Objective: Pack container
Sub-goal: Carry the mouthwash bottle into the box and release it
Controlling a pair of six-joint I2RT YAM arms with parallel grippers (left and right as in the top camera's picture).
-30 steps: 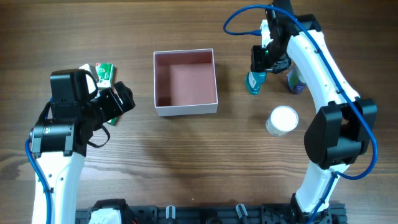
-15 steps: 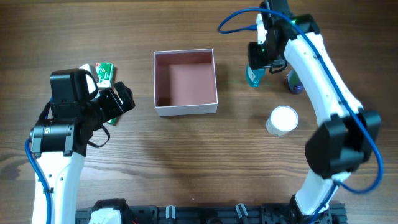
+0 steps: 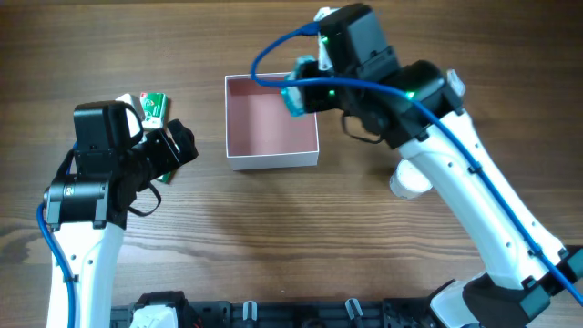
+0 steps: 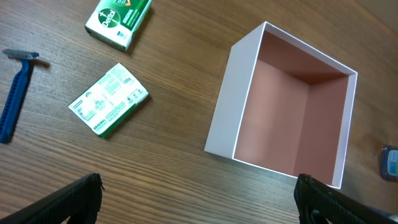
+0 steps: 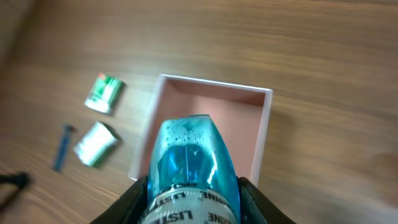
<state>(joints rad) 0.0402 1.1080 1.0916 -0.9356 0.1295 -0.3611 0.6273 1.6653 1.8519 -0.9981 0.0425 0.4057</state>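
Wooden tabletop [image 3: 273, 237] carries the container [image 3: 273, 160] near the middle of its far edge. The right gripper [image 3: 305, 87] pinches a blue bottle [image 5: 189, 162] above the container's right rim. The left gripper [image 4: 199, 208], spread wide, hangs nearer the left edge, apart from the container. The bottle's label is cut off in the wrist view. A jar [image 3: 403, 185] is partly hidden under the right arm.

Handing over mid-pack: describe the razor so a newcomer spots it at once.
Start at the square pink-lined container. In the left wrist view, two green-and-white boxes lie to its left. Past them is the razor, the only slim blue stick-shaped thing.
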